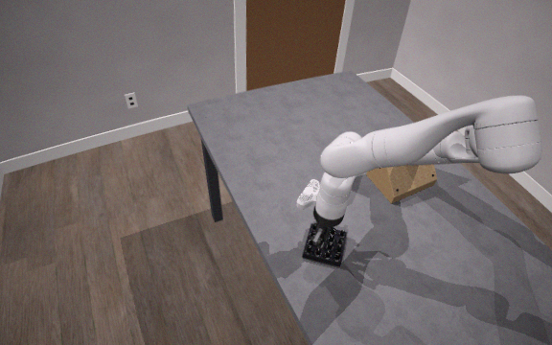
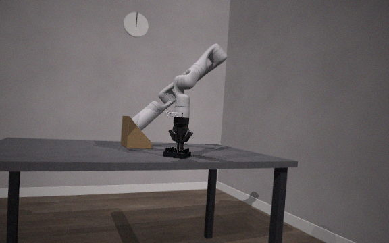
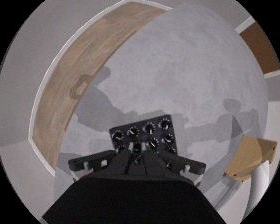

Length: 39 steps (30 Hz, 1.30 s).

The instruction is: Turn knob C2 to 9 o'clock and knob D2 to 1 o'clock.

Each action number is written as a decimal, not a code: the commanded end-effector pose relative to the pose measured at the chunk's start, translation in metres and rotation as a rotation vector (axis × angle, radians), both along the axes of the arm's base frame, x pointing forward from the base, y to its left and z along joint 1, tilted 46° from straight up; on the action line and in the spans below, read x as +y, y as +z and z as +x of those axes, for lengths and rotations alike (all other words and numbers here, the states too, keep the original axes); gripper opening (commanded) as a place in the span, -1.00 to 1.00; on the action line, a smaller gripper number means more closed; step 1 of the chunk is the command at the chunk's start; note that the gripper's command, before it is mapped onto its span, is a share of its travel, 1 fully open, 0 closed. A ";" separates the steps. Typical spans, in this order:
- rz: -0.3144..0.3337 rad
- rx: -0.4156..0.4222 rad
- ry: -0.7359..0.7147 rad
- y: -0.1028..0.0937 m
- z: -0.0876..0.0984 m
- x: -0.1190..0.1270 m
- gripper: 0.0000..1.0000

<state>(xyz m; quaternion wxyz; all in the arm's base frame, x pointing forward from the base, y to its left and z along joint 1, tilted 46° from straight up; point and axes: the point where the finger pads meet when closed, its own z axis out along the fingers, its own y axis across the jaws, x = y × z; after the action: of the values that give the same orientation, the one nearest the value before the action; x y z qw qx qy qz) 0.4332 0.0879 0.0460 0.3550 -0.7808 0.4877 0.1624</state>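
The black knob box (image 1: 335,252) (image 2: 169,154) (image 3: 124,135) stands on its feet on the grey table (image 1: 281,125) (image 2: 63,152), near the table's left edge in the top view. My gripper (image 1: 320,236) (image 2: 179,148) (image 3: 137,148) points straight down onto the box and is shut on one of its knobs. The fingers hide that knob, and I cannot tell which knob it is. In the wrist view two rows of knobs show beyond the fingers; their white lines are too small to read.
A tan wooden wedge (image 1: 402,179) (image 2: 132,136) (image 3: 247,156) stands on the table behind the box, at the arm's base. The table edge runs close beside the box on the left in the top view.
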 end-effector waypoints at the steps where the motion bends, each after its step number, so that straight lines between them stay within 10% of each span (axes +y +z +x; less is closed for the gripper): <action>1: 0.000 0.001 0.000 0.000 0.000 0.000 -0.83; 39: 0.022 0.172 -0.168 0.000 0.000 0.000 -0.83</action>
<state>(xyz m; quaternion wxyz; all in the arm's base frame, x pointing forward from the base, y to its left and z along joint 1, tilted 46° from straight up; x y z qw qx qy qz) 0.4331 0.0878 0.0460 0.3348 -0.7200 0.5734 0.2018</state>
